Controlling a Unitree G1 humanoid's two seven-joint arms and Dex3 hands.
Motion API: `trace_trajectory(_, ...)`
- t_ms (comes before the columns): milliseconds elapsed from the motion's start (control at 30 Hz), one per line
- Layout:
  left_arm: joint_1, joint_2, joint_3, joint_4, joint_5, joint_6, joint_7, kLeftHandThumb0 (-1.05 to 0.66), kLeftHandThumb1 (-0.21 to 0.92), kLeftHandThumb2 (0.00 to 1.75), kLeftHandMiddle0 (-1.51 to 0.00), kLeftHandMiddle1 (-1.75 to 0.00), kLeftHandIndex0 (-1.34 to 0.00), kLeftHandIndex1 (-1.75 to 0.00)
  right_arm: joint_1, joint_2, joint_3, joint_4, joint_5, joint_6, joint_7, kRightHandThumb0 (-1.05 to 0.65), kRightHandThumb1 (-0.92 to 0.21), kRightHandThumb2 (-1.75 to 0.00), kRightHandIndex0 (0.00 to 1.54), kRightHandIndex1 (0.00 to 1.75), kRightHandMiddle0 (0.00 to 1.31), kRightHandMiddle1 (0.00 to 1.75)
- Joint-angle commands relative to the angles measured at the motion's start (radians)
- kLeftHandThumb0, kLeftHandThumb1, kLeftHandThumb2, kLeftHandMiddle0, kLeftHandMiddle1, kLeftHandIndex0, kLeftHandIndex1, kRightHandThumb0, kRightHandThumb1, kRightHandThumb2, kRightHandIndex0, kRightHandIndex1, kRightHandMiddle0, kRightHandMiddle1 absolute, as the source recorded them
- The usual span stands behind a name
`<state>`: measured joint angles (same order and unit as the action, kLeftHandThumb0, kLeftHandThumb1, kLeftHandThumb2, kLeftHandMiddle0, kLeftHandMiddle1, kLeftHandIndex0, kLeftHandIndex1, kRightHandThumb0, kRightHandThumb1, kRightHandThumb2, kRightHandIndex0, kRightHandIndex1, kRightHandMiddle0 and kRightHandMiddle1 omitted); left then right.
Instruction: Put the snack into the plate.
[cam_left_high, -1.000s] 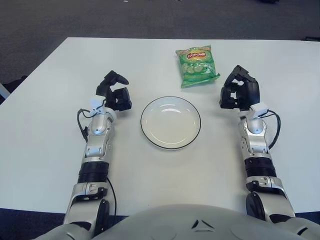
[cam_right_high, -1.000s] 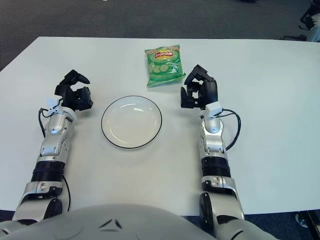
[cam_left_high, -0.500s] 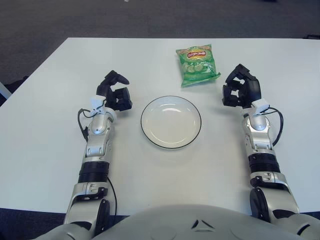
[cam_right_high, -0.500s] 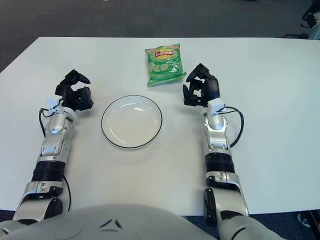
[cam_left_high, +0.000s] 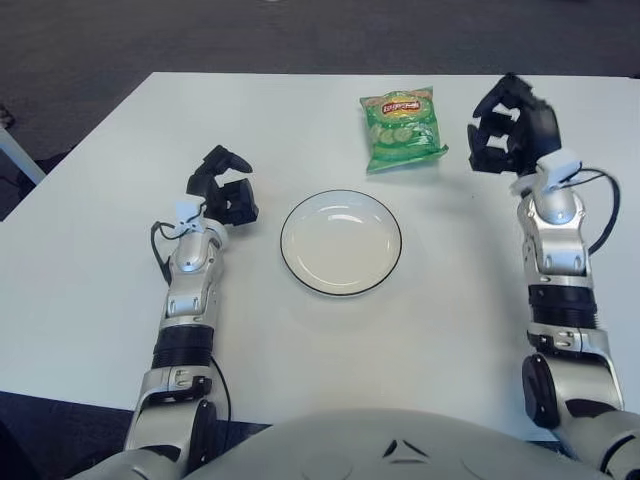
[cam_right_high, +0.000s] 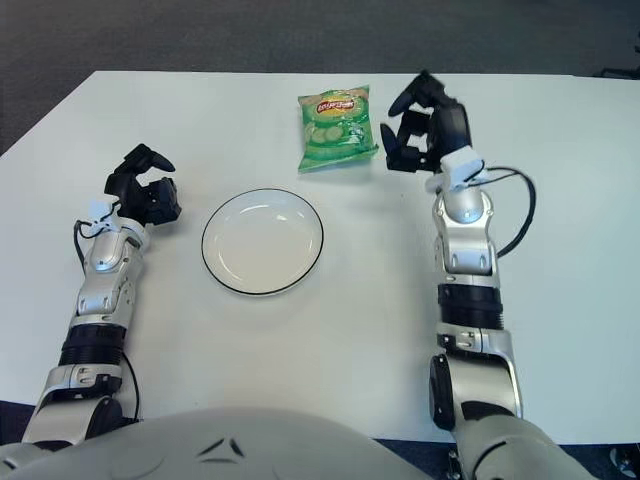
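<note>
A green snack bag (cam_left_high: 403, 129) lies flat on the white table, behind an empty white plate (cam_left_high: 341, 243) with a dark rim. My right hand (cam_left_high: 508, 130) is raised just right of the bag, level with it, fingers nearly closed and holding nothing, not touching the bag. My left hand (cam_left_high: 222, 189) rests idle on the table left of the plate, fingers relaxed and empty. The same scene shows in the right eye view, with the bag (cam_right_high: 336, 129) and the right hand (cam_right_high: 425, 125) side by side.
The white table (cam_left_high: 110, 190) spreads wide around the plate. Dark carpet lies beyond its far edge. A cable loops beside each wrist.
My right hand has moved forward and up, from beside the plate's far right rim to alongside the snack bag. The left hand, bag and plate have stayed put.
</note>
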<state>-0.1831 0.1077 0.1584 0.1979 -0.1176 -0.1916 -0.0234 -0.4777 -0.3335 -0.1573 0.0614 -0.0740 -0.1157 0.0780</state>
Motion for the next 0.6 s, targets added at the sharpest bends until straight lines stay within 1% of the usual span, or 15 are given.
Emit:
trace_trajectory(0,0.113,-0.044,-0.008,0.063,-0.003,-0.003,-0.003,-0.49,0.29,1.35,-1.34,-1.75,-0.64,-1.75,-0.048,-0.037,0.007,0.027,-0.019,0.043,0.015,-0.41,-0.53,-1.04,0.93,1.75,0.44,1.75)
trace_trajectory(33,0.115,-0.045,-0.009,0.062,-0.003,-0.002,-0.003,-0.49,0.29,1.35,-1.34,-1.75,-0.63,-1.75,-0.060,-0.045,0.008,0.035,-0.020,0.048,0.018,-0.41,-0.54,-1.04,0.92,1.75,0.44,1.75)
trace_trajectory(200,0.117,-0.049,-0.008,0.062,-0.008,-0.001,-0.002,-0.49,0.30,1.34,-1.34,-1.75,-0.63,-1.75,-0.174,-0.118,0.020,0.135,-0.057,0.063,0.039,-0.41,-0.54,-1.03,0.92,1.75,0.44,1.75)
trace_trajectory(333,0.113,-0.054,-0.003,0.066,-0.015,0.003,0.001,-0.49,0.30,1.34,-1.34,-1.75,-0.63,-1.75,-0.257,-0.160,0.050,0.213,-0.106,0.031,0.031,-0.42,-0.52,-1.06,0.92,1.75,0.45,1.75)
trace_trajectory(433,0.111,-0.055,-0.001,0.068,-0.016,0.006,0.003,-0.49,0.29,1.35,-1.34,-1.75,-0.63,-1.75,-0.289,-0.184,0.070,0.253,-0.140,0.007,0.026,-0.43,-0.49,-1.09,0.92,1.75,0.47,1.75)
trace_trajectory(567,0.114,-0.056,-0.002,0.065,-0.013,0.002,0.007,-0.49,0.29,1.35,-1.34,-1.75,-0.63,-1.75,-0.307,-0.207,0.091,0.279,-0.173,-0.012,0.025,-0.43,-0.48,-1.11,0.93,1.75,0.48,1.75)
